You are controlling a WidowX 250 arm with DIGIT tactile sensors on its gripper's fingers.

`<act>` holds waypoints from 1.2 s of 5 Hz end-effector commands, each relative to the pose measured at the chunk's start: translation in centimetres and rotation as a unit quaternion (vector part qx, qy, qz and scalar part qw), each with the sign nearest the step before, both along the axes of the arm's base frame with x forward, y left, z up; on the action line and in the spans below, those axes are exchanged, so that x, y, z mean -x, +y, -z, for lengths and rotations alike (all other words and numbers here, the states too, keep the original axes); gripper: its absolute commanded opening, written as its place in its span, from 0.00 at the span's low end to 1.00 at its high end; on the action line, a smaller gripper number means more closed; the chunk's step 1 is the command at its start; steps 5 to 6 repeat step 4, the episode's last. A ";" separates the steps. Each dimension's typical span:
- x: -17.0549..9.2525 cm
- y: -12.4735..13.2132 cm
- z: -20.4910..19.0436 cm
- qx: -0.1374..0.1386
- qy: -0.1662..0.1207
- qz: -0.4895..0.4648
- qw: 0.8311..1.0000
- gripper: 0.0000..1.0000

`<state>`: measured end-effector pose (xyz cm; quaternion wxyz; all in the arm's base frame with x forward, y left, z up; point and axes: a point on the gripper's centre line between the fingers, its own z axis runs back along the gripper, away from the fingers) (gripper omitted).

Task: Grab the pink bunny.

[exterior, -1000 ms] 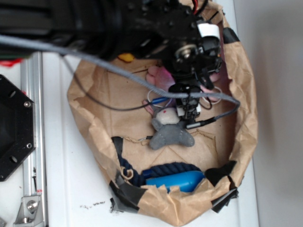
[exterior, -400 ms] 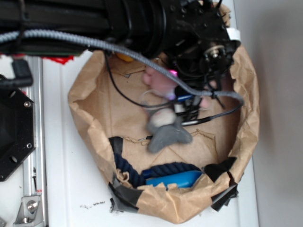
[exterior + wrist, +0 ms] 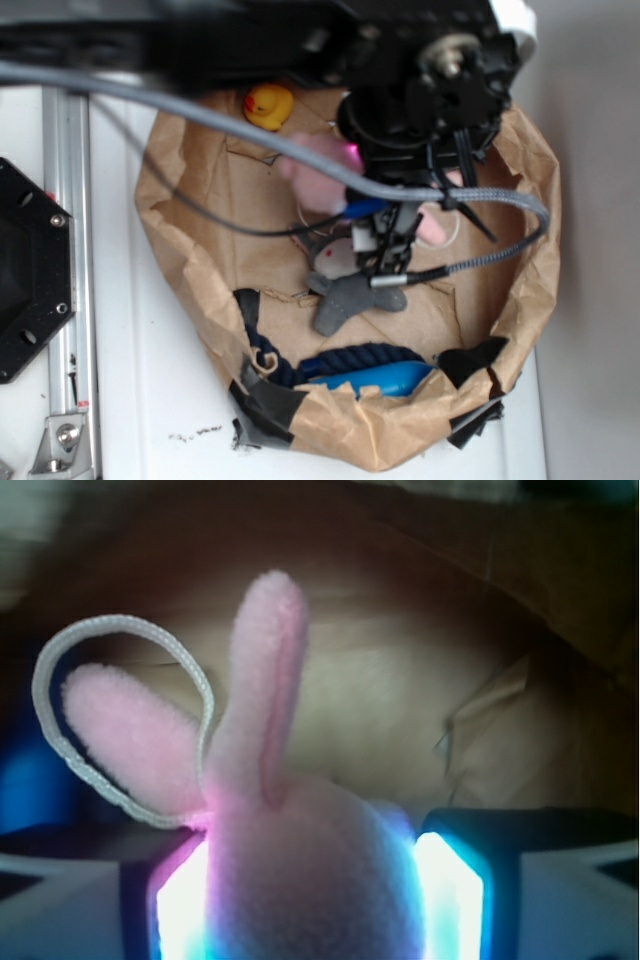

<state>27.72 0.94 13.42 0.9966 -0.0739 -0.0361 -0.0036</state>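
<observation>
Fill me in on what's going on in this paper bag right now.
A robot arm is reaching into a brown paper bag of toys. Its gripper has the pink bunny squeezed between the two jaws, with the ears and white cord loop sticking out past them. Below it in the overhead view, a grey bunny lies on the bag floor, a yellow duck sits near the far edge, and a blue toy rests at the near edge.

Pink bunny (image 3: 300, 880) (fuzzy, white loop) ears up, btwn pincer (image 3: 315, 900) pads.
</observation>
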 end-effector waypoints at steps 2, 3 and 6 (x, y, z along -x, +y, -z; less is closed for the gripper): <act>0.5 -1.3 -6.4 -0.032 -0.053 0.000 0.998 0.00; 0.6 -1.4 -6.1 -0.037 -0.054 -0.009 0.998 0.00; 0.9 -1.6 -5.9 -0.042 -0.060 -0.006 0.997 0.00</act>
